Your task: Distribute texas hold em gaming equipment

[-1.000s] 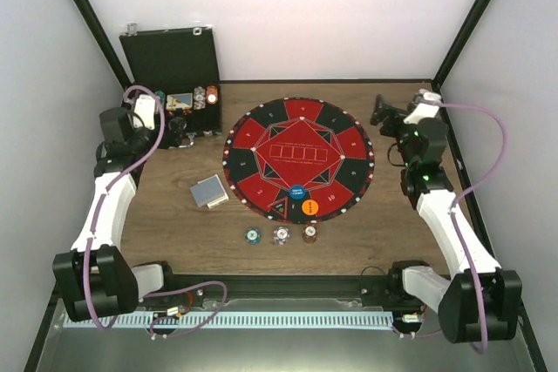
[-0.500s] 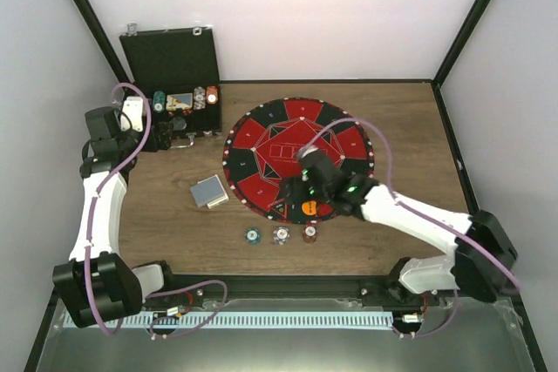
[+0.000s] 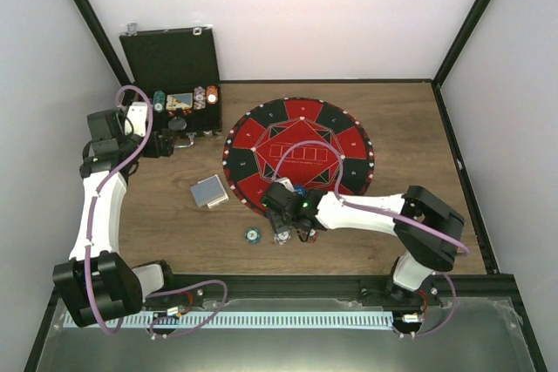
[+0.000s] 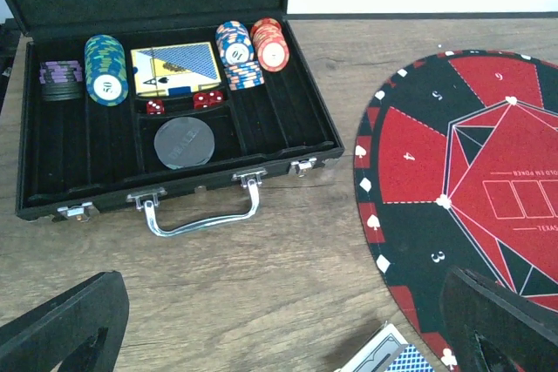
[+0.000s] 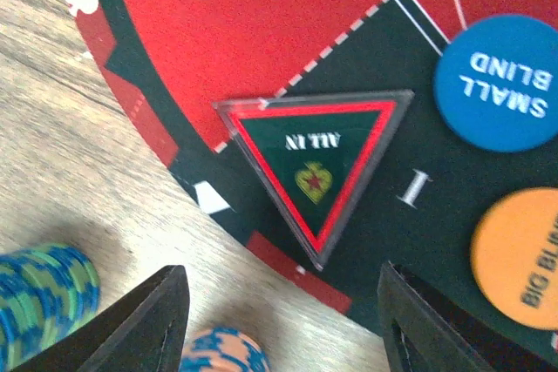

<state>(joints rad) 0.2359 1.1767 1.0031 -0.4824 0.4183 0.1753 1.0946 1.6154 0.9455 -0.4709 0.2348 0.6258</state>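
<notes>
My right gripper (image 3: 288, 217) hangs open over the near edge of the round mat (image 3: 301, 119). In the right wrist view it (image 5: 288, 337) is open and empty, low over a peach-and-blue striped chip (image 5: 222, 356), with a green chip stack (image 5: 39, 302) to the left. The ALL IN triangle (image 5: 318, 163), the blue small-blind disc (image 5: 501, 84) and the orange big-blind disc (image 5: 519, 259) lie on the mat ahead of it. The green chip (image 3: 252, 235) lies on the table. The card deck (image 3: 209, 191) lies left of the mat. My left gripper (image 3: 166, 141) is open and empty near the case; the deck's corner (image 4: 384, 359) shows between its fingers.
The open black case (image 4: 174, 172) stands at the back left, holding chip stacks, a card pack, red dice and a black disc. Its upright lid (image 3: 172, 57) leans against the back wall. My right arm lies across the near part of the mat.
My right arm has swung from the far right across the mat, and its gripper has come down at the mat's near edge by the chips. My left gripper has shifted slightly left.
</notes>
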